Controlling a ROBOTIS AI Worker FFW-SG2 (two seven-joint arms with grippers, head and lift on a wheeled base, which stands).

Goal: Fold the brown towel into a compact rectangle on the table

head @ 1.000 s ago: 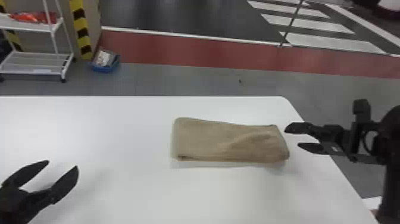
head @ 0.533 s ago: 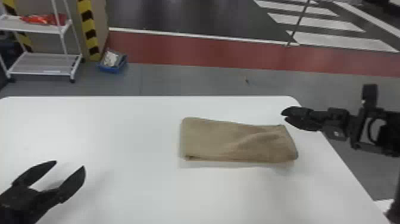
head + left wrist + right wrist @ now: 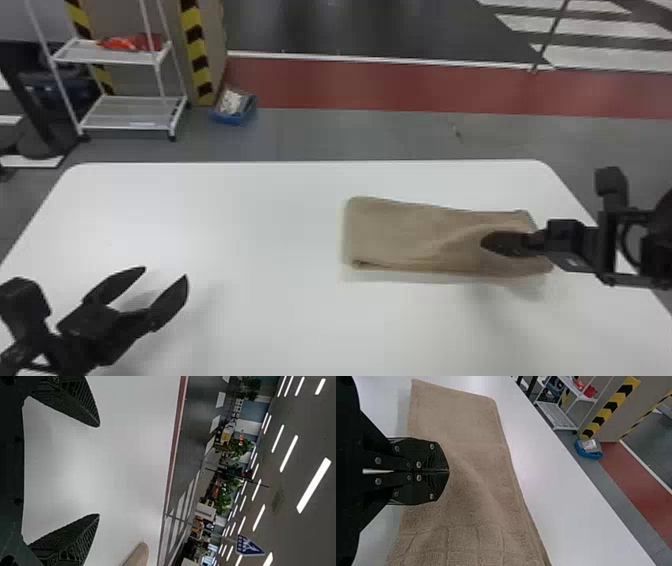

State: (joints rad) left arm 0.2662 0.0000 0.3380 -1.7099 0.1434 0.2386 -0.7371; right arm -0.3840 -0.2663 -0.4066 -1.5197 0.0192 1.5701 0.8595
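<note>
1. Black and pointed, the left gripper (image 3: 165, 273) hangs over the near left part of the white table (image 3: 225, 215). Its jaws stand wide apart, with bare tabletop showing between them; the left wrist view shows the same broad gap, and a rounded end of the towel well away from the tips.
2. White-framed, a cart (image 3: 130, 112) stands on the floor beyond the table, a red item (image 3: 120, 44) on its upper shelf.
3. Just right of it rises a post with yellow and black stripes (image 3: 200, 65), and next to that sits a blue bin (image 3: 232, 119) with something pale inside.
4. The brown towel (image 3: 395, 235) lies on the right half of the table, already folded into a long strip. A soft crease slants across it, and the right wrist view shows squares woven into part of the cloth.
5. Over the towel's right part is the right gripper (image 3: 484, 242). Its jaws are together, tips meeting along a thin straight line. They may be touching the cloth, though the view from above makes that hard to judge.
</note>
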